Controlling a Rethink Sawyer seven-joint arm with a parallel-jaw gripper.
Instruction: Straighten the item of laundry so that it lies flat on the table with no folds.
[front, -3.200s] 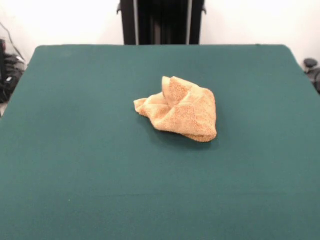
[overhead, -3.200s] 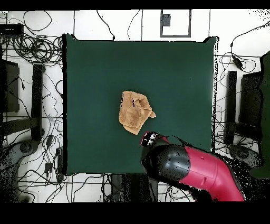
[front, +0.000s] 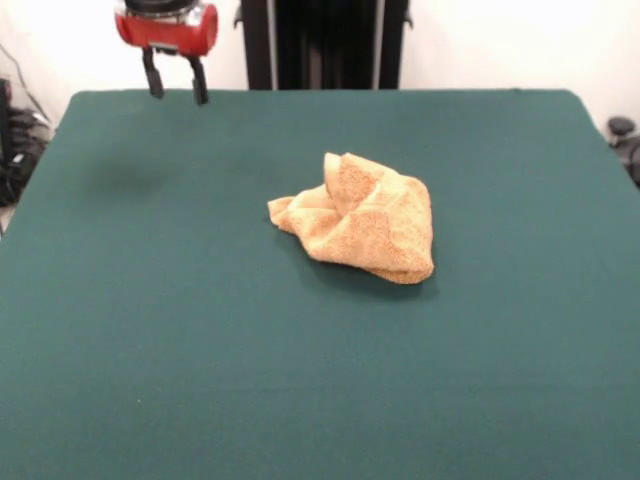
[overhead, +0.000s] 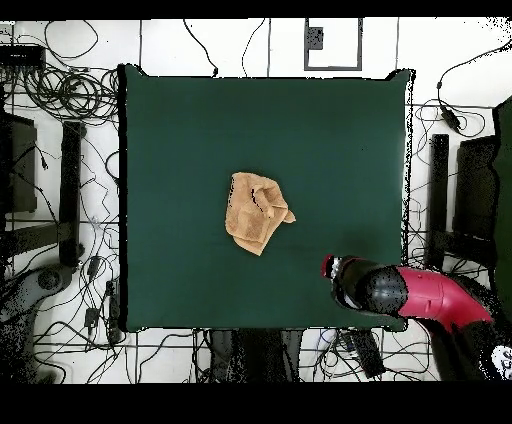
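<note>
towel (front: 358, 217): orange-tan, bunched in a lumpy heap near the middle of the surface (front: 200, 350); from overhead (overhead: 257, 212) it reads as a compact folded wad.
folds: several layers overlap and one peak stands up; no edge is spread out, and the tag and band can't be made out.
gripper (front: 175, 82): high above the surface's corner, well away from the towel, its two dark fingers (front: 153, 76) apart and holding nothing.
done: apparently nothing; no corner is pulled out.
left: reach the towel, grasp an edge, draw it out until it lies flat.
</note>
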